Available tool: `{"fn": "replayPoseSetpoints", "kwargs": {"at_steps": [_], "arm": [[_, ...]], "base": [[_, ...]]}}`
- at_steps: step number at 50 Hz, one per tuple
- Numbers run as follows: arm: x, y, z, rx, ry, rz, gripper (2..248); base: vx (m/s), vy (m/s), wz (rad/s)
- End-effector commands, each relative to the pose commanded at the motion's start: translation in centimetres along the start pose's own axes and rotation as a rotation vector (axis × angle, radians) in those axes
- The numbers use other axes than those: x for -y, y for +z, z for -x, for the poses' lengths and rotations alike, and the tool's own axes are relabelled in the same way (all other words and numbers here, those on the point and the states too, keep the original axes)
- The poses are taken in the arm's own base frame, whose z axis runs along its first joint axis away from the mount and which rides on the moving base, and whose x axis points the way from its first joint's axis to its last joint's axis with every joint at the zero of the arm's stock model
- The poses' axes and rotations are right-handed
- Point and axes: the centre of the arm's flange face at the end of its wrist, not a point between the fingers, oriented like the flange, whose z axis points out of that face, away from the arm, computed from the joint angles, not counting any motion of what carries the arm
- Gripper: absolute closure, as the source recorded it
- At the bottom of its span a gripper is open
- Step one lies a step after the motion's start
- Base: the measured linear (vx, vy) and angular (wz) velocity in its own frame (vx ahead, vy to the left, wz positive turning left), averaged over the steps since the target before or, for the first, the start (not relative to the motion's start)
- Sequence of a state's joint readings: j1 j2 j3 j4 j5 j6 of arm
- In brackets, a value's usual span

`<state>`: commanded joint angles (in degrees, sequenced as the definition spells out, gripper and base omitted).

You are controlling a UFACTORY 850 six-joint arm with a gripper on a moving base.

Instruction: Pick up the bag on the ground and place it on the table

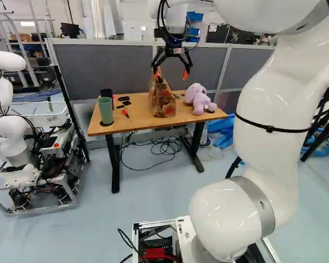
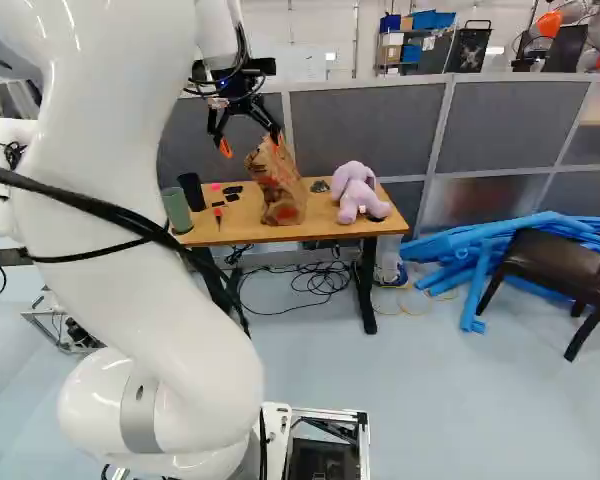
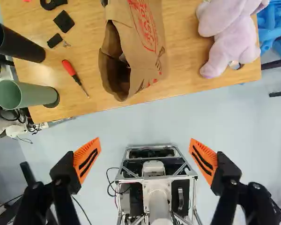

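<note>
My gripper (image 1: 172, 69) hangs over the near side of the table in the left base view. In the wrist view the gripper (image 3: 145, 158) is open, its orange-padded fingers wide apart with nothing between them. The brown paper bag (image 1: 162, 99) with red print stands upright on the wooden table (image 1: 137, 119); in the wrist view the bag (image 3: 147, 44) lies ahead of the fingers, its mouth open, and neither finger touches it there.
A green cup (image 1: 106, 110), a dark cup (image 2: 192, 190), a red screwdriver (image 3: 70, 69) and small black items share the tabletop with a purple plush toy (image 1: 199, 98). Another robot (image 1: 16, 137) stands left. Blue tubes (image 2: 480, 250) and a chair (image 2: 555, 265) are at the right.
</note>
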<state>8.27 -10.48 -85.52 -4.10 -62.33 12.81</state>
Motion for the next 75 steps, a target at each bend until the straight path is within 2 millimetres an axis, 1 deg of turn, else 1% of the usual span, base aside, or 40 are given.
{"fn": "replayPoseSetpoints", "kwargs": {"at_steps": [21,40,57,75], "arm": [[-0.7,3.2,1.3,-0.090,-0.009,-0.025,3],[-1.5,6.8,3.3,-0.193,-0.017,-0.049,3],[-2.4,10.4,5.9,-0.303,-0.024,-0.070,3],[-3.5,14.2,9.6,-0.433,-0.029,-0.087,3]], "base": [[0.000,0.000,0.000],[0.000,0.000,0.000],[0.000,0.000,0.000],[0.000,0.000,0.000]]}}
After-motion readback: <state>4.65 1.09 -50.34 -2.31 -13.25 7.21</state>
